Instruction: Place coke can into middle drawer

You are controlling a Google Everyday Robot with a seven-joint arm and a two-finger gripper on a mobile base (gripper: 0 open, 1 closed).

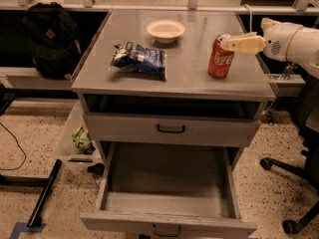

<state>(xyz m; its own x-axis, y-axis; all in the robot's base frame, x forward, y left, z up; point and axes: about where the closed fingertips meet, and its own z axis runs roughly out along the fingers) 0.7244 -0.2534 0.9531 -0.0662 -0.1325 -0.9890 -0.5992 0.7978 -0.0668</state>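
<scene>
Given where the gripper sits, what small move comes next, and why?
Probably ease the gripper lower around the coke can: it is only at the can's upper right, the can stands upright on the cabinet top, and the middle drawer below is open.

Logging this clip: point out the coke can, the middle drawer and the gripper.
coke can [220,59]: camera view, red side with the script.
middle drawer [167,172]: camera view, bare floor of the open box.
gripper [228,43]: camera view, pale tip beside the can's top.
</scene>
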